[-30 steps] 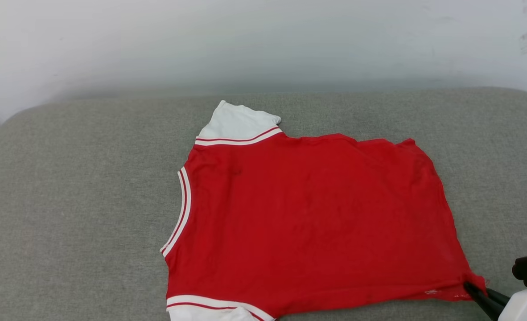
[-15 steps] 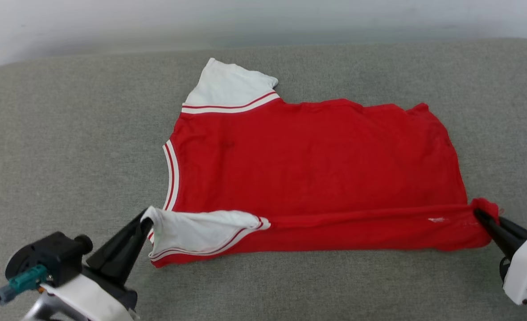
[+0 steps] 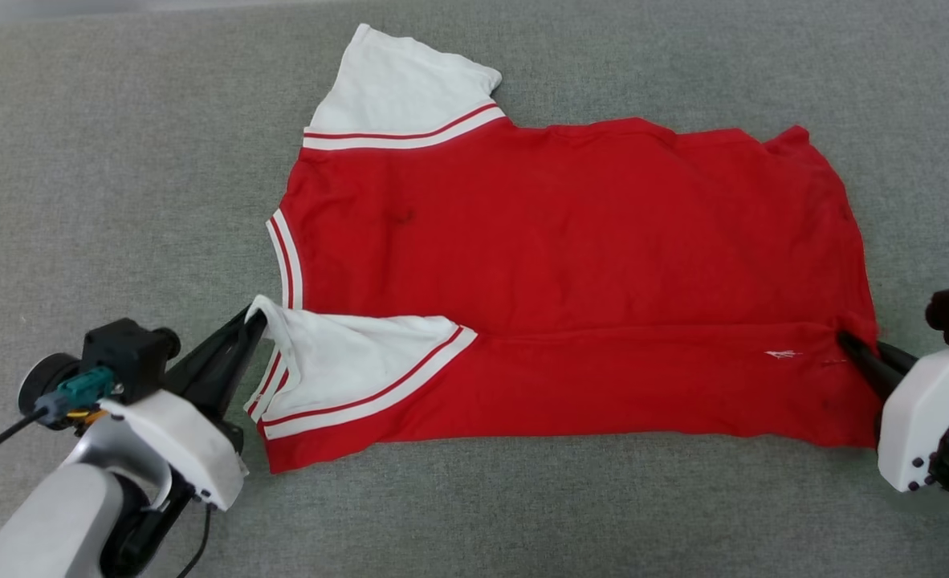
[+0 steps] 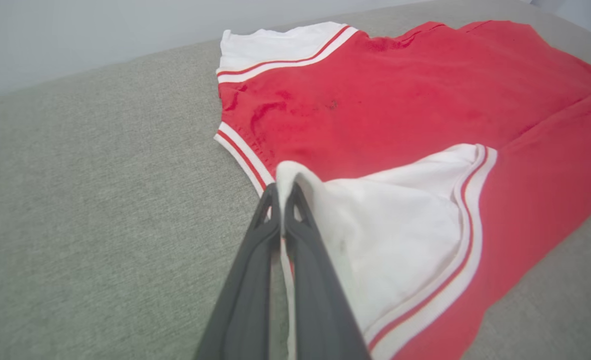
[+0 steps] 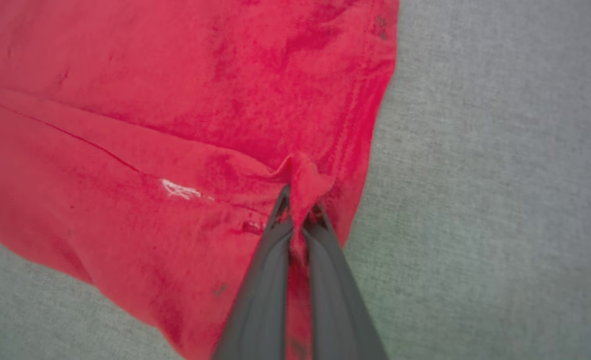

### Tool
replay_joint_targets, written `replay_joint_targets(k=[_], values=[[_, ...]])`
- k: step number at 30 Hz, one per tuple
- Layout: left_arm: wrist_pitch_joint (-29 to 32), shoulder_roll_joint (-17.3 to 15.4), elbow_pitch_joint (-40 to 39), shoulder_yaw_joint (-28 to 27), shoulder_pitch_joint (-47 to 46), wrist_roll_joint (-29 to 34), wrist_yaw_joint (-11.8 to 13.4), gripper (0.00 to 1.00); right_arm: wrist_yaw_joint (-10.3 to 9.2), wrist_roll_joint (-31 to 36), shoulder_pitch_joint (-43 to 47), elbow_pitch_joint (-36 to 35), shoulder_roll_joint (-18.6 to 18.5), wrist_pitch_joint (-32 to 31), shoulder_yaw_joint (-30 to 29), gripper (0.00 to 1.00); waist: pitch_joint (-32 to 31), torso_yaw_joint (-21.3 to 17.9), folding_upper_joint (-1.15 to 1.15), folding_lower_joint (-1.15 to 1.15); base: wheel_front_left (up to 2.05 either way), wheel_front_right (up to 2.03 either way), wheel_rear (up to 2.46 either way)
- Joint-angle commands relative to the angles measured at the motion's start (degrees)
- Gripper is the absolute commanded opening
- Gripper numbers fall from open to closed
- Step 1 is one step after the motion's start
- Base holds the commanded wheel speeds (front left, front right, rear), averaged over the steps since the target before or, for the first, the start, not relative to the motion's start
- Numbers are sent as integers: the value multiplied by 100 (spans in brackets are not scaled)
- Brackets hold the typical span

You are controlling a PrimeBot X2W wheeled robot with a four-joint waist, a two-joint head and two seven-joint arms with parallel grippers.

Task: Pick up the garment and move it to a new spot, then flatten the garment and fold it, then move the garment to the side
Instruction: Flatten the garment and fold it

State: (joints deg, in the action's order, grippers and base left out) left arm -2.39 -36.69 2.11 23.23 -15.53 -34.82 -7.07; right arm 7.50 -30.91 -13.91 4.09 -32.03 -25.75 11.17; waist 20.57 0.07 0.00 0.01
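The left gripper's [image 4: 280, 187] two dark fingers are pressed together on the cuff edge of the near white sleeve [image 3: 346, 361], holding only a thin lip of cloth. The right gripper's [image 5: 298, 197] fingers are clamped on a small bunched pinch at the hem corner, and the red fabric puckers up between the tips. Between the two grips, the near strip of the red jersey [image 3: 571, 241] is turned over onto its own body. The turned edge runs fairly straight from one gripper to the other.

The jersey lies plain side up in the middle of the grey cushion [image 3: 121, 201], collar toward the cushion's left and hem toward its right. The far white sleeve [image 3: 402, 80] reaches toward the far edge.

Both holds sit at the very margin of the cloth, so an uneven pull could slip one free and drop the flap askew. The sleeve looks slack and may crease under the fold. The gathered hem corner may stay puckered once let go.
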Motion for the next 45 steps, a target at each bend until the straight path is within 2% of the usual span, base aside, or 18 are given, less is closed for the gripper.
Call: replay_joint_targets(k=[1,3,4,5,6,7,14,19,24,30,34,39,45], values=[[-58,72,133,18,-124,11,-16,0,-2,40,-110,58,39,27,38,0,4,4,0,-1,0,0,0],[-69,210,469,68,-237,-143,-21,0,-2,76,-202,194,54,63,97,0,-5,15,0,-1,0,0,0],[-73,259,607,92,-302,-170,-20,25,-2,101,-244,262,70,74,120,0,-19,26,0,-1,0,0,0],[-88,297,747,128,-369,-176,-21,67,-3,118,-271,325,87,98,133,0,-41,35,0,-1,0,0,0],[-111,364,883,120,-416,-196,-14,100,-2,139,-285,391,101,123,134,70,-71,44,0,-1,0,0,0],[-142,432,1006,125,-443,-225,0,100,-3,147,-291,466,130,133,111,100,-108,51,0,-1,0,0,0],[-445,688,1500,65,-281,-355,133,100,-2,280,-216,719,202,137,166,100,-520,53,0,-1,0,0,0],[-486,711,1345,-64,252,-538,414,100,-2,401,-12,717,381,-73,31,100,-901,4,0,-1,0,0,0],[-381,645,792,-183,857,-623,880,100,-2,585,404,440,762,-423,-498,100,-1049,-9,0,-1,0,0,0],[154,534,28,-120,1398,-733,1314,100,-2,1081,969,-203,1410,-829,-1262,100,-993,-24,0,-1,0,0,0],[498,445,-292,-77,1526,-706,1581,100,-2,1329,1235,-707,1863,-1024,-1513,100,-862,-58,0,-1,0,0,0],[740,460,-396,4,1496,-722,1710,100,-2,1489,1356,-1165,2140,-1144,-1568,100,-645,-130,0,-1,0,0,0],[951,395,-156,129,1332,-507,1885,100,-2,1596,1298,-1468,2230,-1227,-1558,100,-397,-214,0,-1,0,0,0]])
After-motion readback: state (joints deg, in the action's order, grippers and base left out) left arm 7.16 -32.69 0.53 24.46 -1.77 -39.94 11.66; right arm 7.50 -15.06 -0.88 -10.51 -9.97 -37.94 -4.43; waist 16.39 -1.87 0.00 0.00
